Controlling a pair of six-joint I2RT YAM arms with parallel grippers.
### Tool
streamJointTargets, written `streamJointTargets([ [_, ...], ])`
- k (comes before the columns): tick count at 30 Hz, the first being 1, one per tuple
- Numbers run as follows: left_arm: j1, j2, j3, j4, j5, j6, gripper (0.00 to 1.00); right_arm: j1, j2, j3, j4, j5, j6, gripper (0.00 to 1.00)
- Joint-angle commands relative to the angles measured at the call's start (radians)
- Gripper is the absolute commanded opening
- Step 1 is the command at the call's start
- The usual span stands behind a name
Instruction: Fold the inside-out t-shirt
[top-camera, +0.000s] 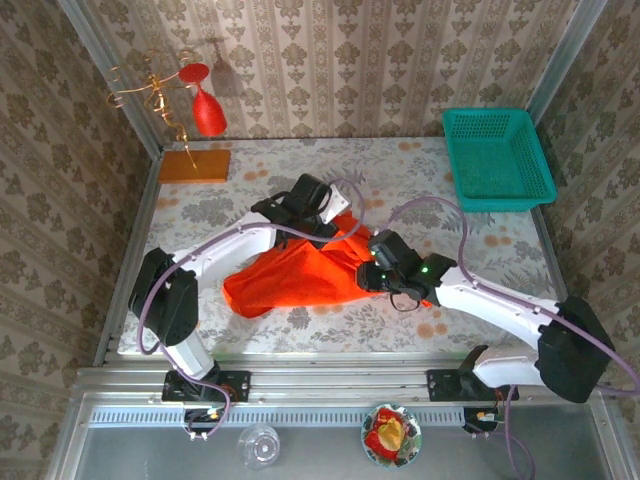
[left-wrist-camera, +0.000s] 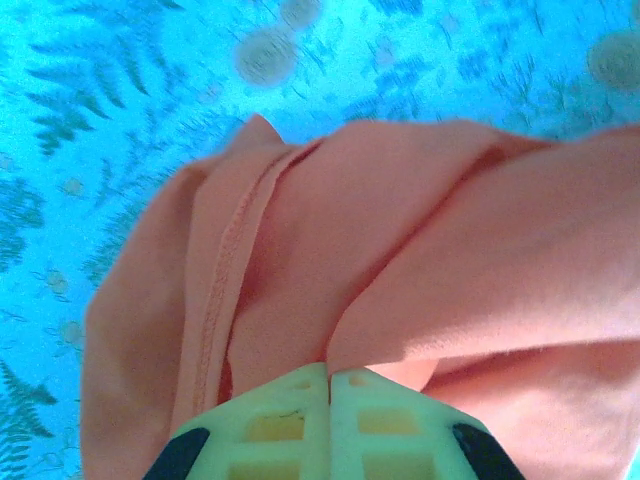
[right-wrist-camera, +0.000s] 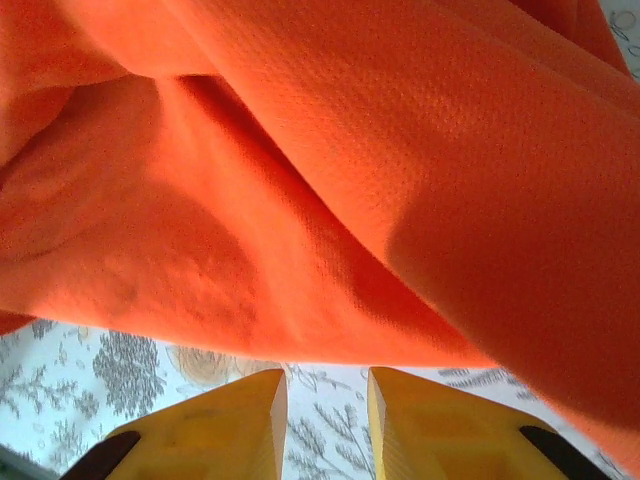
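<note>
- Floral-patterned surface (top-camera: 420, 180), top view: the inside-out t-shirt (top-camera: 300, 280) lies bunched up, well apart from the green basket (top-camera: 497, 155), on the arm-base side of it.
- Left wrist: the left end effector (left-wrist-camera: 330, 378) is clamped on a seamed fold.
- Right wrist: the right end effector (right-wrist-camera: 327, 385) gapes empty, with cloth just beyond its tips.
- Likely the grasping step. Next, the right should pinch an edge so the shirt can be spread.

We see the inside-out t-shirt (top-camera: 290, 285) lying bunched and wrinkled near the middle of the table (top-camera: 420, 185), a plain bright orange-red heap without print. Its bulk spreads toward the near left, and it narrows toward its far right end. Up close, we see a stitched seam (left-wrist-camera: 215, 300) running along one soft fold.
</note>
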Motion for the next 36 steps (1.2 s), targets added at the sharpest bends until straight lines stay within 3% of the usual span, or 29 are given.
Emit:
streamJointTargets([
  [1, 0.01, -0.017, 0.039, 0.002, -0.063, -0.082, 0.0, 0.008, 0.064, 0.049, 0.105, 0.087, 0.015, 0.3],
  [6, 0.017, -0.017, 0.076, 0.006, -0.073, -0.115, 0.0, 0.008, 0.194, 0.153, 0.117, 0.132, -0.047, 0.34],
  [11, 0.017, -0.03, 0.098, 0.022, -0.047, -0.135, 0.0, 0.006, 0.308, 0.215, 0.151, 0.197, -0.086, 0.45],
  [24, 0.013, -0.073, 0.104, -0.007, 0.01, -0.177, 0.0, -0.019, 0.639, 0.473, 0.094, 0.403, -0.305, 0.45],
  [29, 0.013, -0.076, 0.092, -0.004, 0.0, -0.176, 0.0, -0.041, 0.725, 0.509, 0.116, 0.386, -0.347, 0.45],
  [36, 0.042, -0.078, 0.083, -0.021, -0.02, -0.228, 0.0, -0.063, 0.677, 0.41, 0.248, 0.305, -0.35, 0.43],
])
